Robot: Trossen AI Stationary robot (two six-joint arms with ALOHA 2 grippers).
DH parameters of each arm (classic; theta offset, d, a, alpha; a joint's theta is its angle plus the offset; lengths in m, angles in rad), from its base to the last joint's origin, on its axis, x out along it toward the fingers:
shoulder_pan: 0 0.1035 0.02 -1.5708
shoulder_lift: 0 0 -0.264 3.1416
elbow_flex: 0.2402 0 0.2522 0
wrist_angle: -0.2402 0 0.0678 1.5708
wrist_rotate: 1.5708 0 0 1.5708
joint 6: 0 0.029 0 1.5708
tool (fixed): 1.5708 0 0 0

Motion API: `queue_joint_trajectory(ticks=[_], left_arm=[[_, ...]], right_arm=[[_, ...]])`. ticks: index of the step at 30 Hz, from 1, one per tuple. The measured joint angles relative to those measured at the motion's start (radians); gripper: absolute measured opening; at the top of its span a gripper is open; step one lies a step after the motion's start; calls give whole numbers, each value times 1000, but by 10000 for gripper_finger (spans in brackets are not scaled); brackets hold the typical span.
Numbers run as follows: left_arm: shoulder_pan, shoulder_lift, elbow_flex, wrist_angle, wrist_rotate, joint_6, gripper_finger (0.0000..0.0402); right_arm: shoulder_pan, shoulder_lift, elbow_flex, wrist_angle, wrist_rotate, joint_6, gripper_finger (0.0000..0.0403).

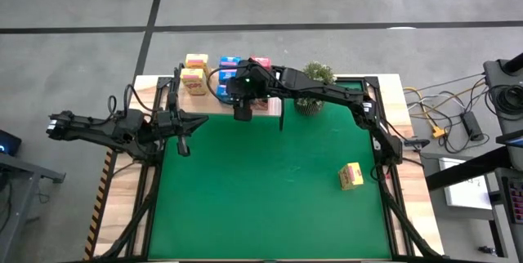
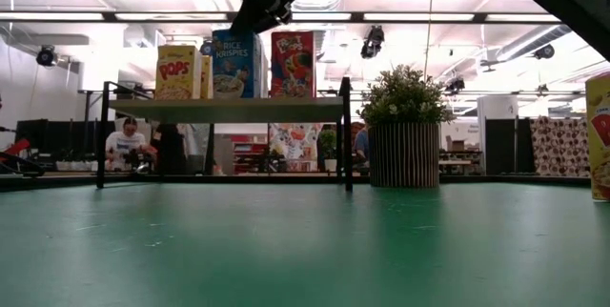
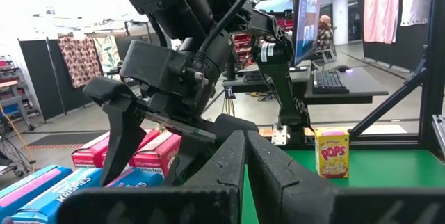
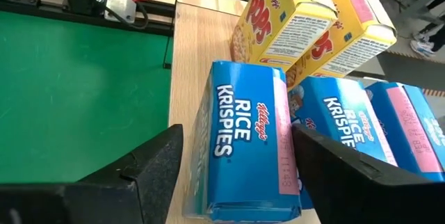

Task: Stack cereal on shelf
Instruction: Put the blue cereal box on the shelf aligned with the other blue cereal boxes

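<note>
Right gripper [image 1: 243,109]: over the shelf, fingers spread wide to either side of a blue box [image 4: 247,140] — not touching it, nothing held.
Left gripper [image 1: 185,144]: above the mat's left edge, close to the shelf's front edge; fingers [image 3: 229,168] pressed together, empty.
Shelf [image 2: 224,109]: at the back of the table, carrying boxes.
Boxes on shelf: two yellow boxes [image 4: 309,15] at the left end, blue ones beside them, a pink-red box [image 1: 260,64] further right, partly hidden by the right arm.
Stray box [image 1: 350,176]: yellow, alone on the mat [image 1: 270,189] near the right edge, well apart from both grippers.
Plant [image 1: 314,79]: just beside the shelf's right end, under the right arm.
Background: a person [image 2: 125,142] seated beyond the table.
</note>
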Motion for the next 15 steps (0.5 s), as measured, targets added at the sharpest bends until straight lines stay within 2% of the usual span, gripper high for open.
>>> queue_joint_trajectory(ticks=[15], left_arm=[[0,10,0,-14,-2,0,0]], right_arm=[[10,-86,1,-5,1,46,255]])
